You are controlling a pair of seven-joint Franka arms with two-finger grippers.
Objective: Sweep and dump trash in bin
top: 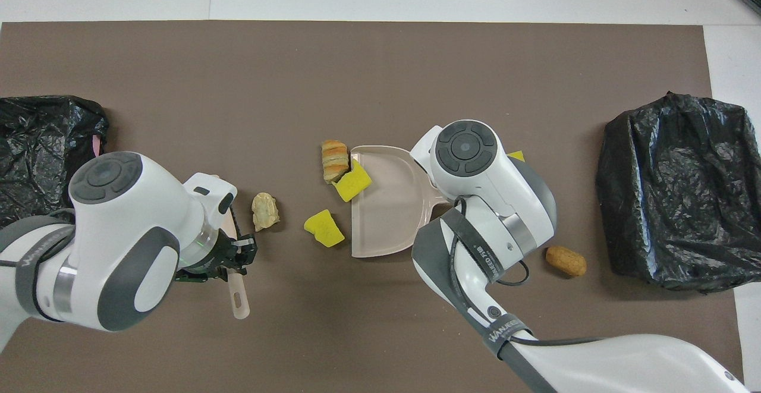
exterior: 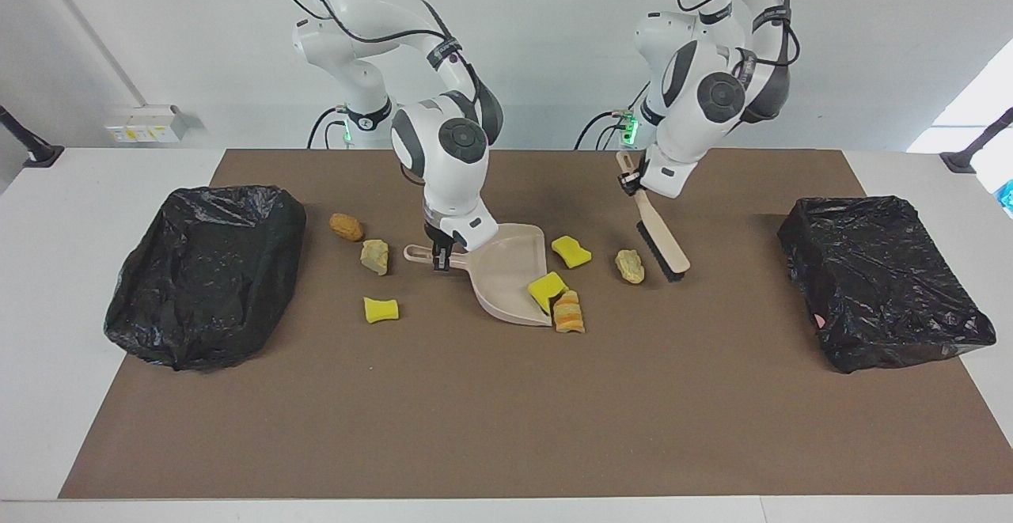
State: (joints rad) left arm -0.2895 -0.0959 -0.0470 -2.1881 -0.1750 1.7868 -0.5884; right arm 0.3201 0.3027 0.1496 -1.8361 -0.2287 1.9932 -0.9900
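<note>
My right gripper point(exterior: 440, 260) is shut on the handle of the beige dustpan point(exterior: 506, 270), which lies flat on the mat. A yellow sponge piece point(exterior: 547, 290) rests on the pan's lip, and a bread-like chunk point(exterior: 568, 312) lies just off it. Another yellow sponge point(exterior: 570, 251) sits beside the pan. A beige lump point(exterior: 630, 265) lies between that sponge and the brush head point(exterior: 669, 258). My left gripper point(exterior: 631, 183) is shut on the brush handle point(top: 238, 298), with the head tilted down by the mat. Toward the right arm's end lie more trash pieces: an orange-tan chunk point(exterior: 346, 227), a beige lump point(exterior: 374, 256) and a yellow sponge point(exterior: 381, 309).
Two bins lined with black bags stand on the brown mat, one point(exterior: 206, 274) at the right arm's end and one point(exterior: 882, 282) at the left arm's end. The right arm's elbow hides the dustpan handle point(top: 434, 200) in the overhead view.
</note>
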